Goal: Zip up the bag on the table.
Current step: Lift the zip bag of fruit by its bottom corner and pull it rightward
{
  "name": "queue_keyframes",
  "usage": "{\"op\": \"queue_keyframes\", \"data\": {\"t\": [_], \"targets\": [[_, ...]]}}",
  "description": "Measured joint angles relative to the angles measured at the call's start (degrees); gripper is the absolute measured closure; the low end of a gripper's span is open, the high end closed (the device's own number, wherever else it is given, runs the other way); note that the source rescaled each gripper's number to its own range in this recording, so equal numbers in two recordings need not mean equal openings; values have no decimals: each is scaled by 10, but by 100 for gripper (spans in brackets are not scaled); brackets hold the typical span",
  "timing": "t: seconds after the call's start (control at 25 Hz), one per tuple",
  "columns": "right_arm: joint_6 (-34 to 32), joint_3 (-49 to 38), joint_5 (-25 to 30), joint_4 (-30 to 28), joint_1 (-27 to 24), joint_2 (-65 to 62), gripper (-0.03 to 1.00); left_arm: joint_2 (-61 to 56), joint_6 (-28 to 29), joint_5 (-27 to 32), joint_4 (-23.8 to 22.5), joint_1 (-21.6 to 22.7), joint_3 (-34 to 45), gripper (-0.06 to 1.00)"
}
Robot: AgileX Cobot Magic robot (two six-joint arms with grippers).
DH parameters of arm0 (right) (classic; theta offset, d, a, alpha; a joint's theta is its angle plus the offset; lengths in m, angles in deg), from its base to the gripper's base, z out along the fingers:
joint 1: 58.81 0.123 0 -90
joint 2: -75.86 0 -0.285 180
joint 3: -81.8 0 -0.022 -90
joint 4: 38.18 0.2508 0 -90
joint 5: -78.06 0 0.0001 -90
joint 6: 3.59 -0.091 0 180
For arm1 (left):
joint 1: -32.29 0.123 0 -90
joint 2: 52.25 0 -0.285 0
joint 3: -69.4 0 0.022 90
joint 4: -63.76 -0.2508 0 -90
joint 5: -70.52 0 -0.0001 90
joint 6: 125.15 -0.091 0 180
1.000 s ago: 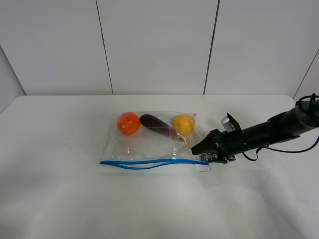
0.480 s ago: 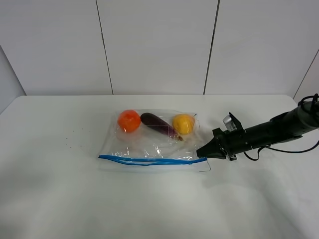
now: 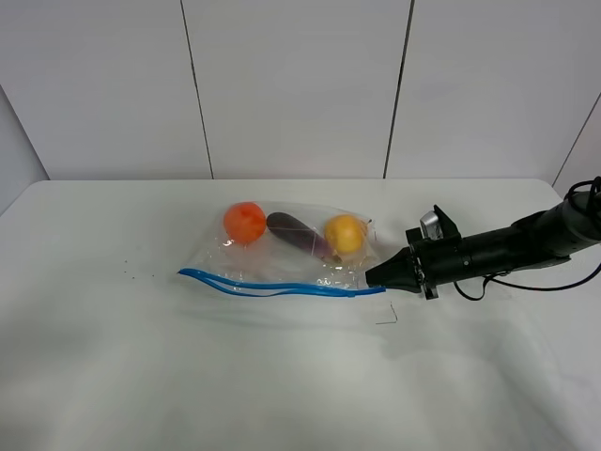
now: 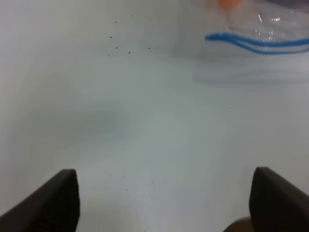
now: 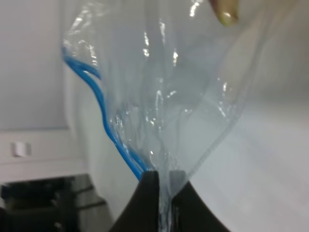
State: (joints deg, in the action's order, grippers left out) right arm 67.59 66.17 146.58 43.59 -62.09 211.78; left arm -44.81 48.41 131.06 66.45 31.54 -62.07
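Exterior high view: the bag [image 3: 291,254] lies near the middle of the white surface [image 3: 141,376], a little toward 12 o'clock. Along its 12 o'clock side sit three toy pieces in a row: an orange one [image 3: 244,222] at the 9 o'clock end, a purple one [image 3: 296,233] in the middle, and a yellow one [image 3: 345,233] at the 3 o'clock end. The blue zipper strip [image 3: 282,287] runs along the 6 o'clock edge, and toward its 9 o'clock half the two blue tracks stand slightly apart.

The right arm reaches in low from 3 o'clock. Its end effector [image 3: 374,278] meets the bag at the 3 o'clock end of the zipper strip. The plastic there looks raised a little off the surface. A thin dark bent mark [image 3: 387,315] lies on the surface just toward 6 o'clock of that corner.

In the right wrist view the end effector [image 5: 164,193] is pressed together on a pinch of the clear plastic [image 5: 164,96], with the blue strip [image 5: 104,116] running away from the grip.

The left wrist view shows the left end effector [image 4: 164,203] spread wide over bare surface, holding nothing, well apart from the bag [image 4: 270,24]. Only the bag's 9 o'clock part shows in that view.
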Motion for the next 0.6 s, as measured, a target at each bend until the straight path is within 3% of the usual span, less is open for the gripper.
{"op": "queue_keyframes", "data": {"t": [0.6], "targets": [[-109,0,4,15,0,-90,97,0,0,0,0,0,0,-6]]}}
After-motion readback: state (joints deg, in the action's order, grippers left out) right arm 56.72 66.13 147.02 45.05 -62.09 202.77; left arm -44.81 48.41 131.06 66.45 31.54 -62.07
